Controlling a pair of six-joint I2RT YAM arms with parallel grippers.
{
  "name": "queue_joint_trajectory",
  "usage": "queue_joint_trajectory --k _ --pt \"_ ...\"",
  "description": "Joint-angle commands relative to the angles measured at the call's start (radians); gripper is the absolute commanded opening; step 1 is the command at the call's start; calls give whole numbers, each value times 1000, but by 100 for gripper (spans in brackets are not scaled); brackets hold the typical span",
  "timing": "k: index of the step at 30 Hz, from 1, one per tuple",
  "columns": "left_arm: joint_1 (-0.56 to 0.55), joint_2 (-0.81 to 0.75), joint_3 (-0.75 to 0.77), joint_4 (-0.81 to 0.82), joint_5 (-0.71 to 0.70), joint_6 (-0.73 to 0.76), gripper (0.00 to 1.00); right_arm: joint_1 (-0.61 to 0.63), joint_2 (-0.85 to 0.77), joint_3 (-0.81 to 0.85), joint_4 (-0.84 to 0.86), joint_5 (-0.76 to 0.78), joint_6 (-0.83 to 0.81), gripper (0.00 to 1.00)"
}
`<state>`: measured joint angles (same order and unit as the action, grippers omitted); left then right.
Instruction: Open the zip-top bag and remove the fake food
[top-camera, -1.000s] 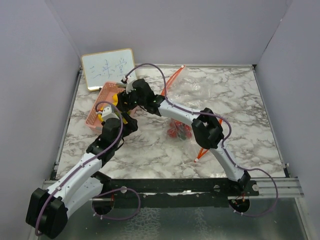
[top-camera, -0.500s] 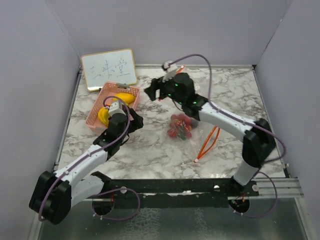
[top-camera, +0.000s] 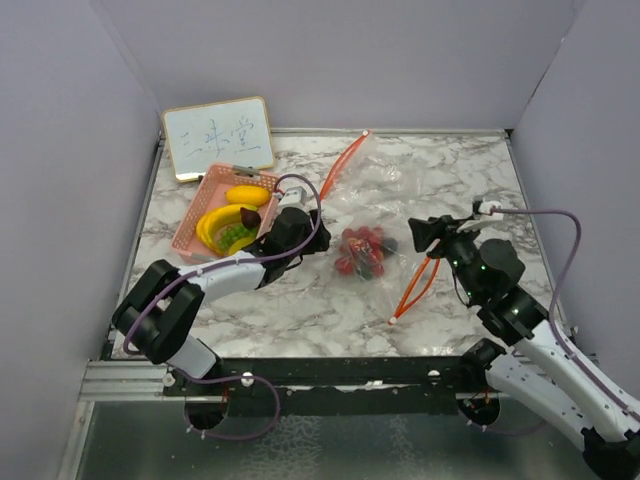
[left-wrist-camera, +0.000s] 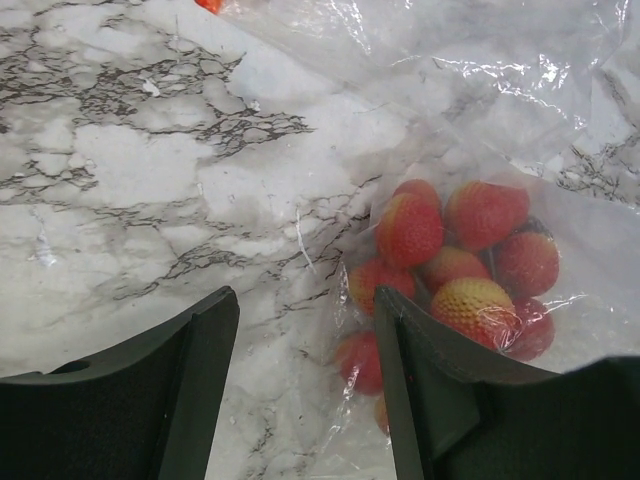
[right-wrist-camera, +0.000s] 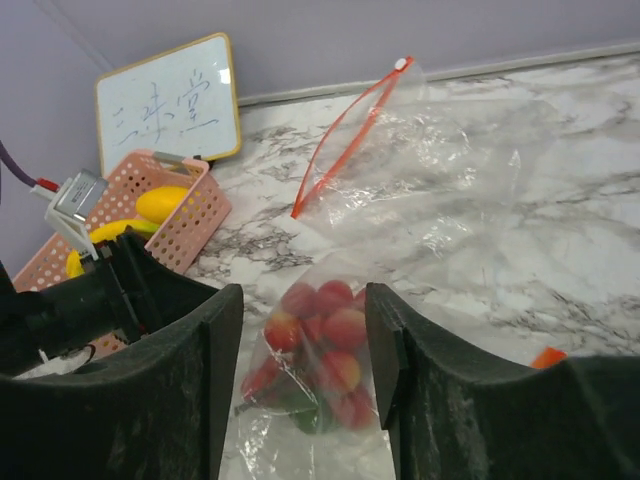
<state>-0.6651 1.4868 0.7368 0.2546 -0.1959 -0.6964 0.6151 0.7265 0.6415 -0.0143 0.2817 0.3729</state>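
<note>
Leaning against the back wall at the upper left of the overhead frame is a small whiteboard (top-camera: 218, 138) with handwriting. Just below it a pink basket (top-camera: 190, 215) sits on the marble worktop (top-camera: 300, 300), holding a banana (top-camera: 210, 225), a lemon (top-camera: 247, 194), green bits (top-camera: 236, 234) and a dark purple piece (top-camera: 252, 216). A clear zip-top bag (top-camera: 410, 180) lies crumpled and flat from the centre toward the upper right. One orange zip strip (top-camera: 345, 160) runs up toward the back edge and another slants down at centre right. The red berry cluster (top-camera: 362, 252) rests at frame centre inside the bag, so plastic film covers it on every visible side. The left fingers (left-wrist-camera: 205, 390) are spread with marble and the edge of the bagged berries in the gap and grip nothing. In the left wrist view the cluster lies at centre right, above and beside the right-hand finger, which hides its lowest berries, so contact cannot be judged. The right fingers (right-wrist-camera: 200, 380) are also spread and empty, hovering to the right of the cluster over the lower strip. In the right wrist view the berries show through the gap at lower centre, clearly apart from both fingers. The left arm's black wrist sits at lower left there, between the basket and the berries.
</note>
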Motion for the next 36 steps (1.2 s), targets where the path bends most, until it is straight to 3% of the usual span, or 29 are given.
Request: queue_joint_trajectory --k 1,6,9,15,27,36 --pt "-22 46 51 61 49 7 58 -2 -239 -59 -294 149 164 49" --pt "-56 91 76 77 75 -5 53 -2 -404 -127 -502 195 310 36" --pt "-70 110 89 75 84 -5 49 0 -451 -142 -643 250 470 13" --pt "-79 132 95 79 88 -13 47 0 -502 -168 -698 305 580 2" --pt "-80 147 105 68 106 -5 46 0 -281 -293 -432 180 519 1" --pt "-80 160 96 79 124 -15 46 -2 -136 -387 -14 20 389 1"
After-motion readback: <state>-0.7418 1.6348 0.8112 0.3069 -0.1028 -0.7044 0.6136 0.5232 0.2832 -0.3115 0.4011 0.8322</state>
